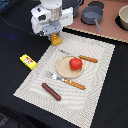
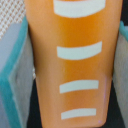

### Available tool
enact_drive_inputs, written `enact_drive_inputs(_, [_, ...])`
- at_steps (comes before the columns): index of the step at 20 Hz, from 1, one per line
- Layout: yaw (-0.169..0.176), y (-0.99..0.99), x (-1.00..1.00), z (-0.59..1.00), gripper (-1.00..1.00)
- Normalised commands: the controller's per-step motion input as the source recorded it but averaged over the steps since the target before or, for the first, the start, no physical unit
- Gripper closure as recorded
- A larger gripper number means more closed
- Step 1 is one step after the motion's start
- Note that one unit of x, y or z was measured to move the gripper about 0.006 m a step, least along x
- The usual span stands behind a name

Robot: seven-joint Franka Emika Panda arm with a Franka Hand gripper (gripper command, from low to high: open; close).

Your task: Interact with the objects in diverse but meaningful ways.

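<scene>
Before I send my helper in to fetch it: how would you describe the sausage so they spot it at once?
Find the pale woven placemat on the dark table. At its corner nearest the camera, toward the exterior view's left, lies the brown sausage, just below the fork beside the plate. It is the only long, dark reddish-brown rod; the tomato is round and red.

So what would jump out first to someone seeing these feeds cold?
Probably the red tomato sitting on the round tan plate in the middle of the striped placemat. Next, the white gripper at the mat's far corner, its fingers flanking the orange ridged block, which fills the wrist view. The yellow box lies on the dark table off the mat.
</scene>
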Motion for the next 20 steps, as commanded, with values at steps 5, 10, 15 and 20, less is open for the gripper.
enact_drive_inputs(5, [-0.051, 0.50, 0.81, 1.00, 1.00])
enact_drive_inputs(10, [-0.012, 0.54, 0.98, 1.00, 1.00])
enact_drive_inputs(15, [-0.006, 0.38, 1.00, 0.77, 1.00])
enact_drive_inputs(20, [-0.007, 0.13, 1.00, 0.52, 1.00])
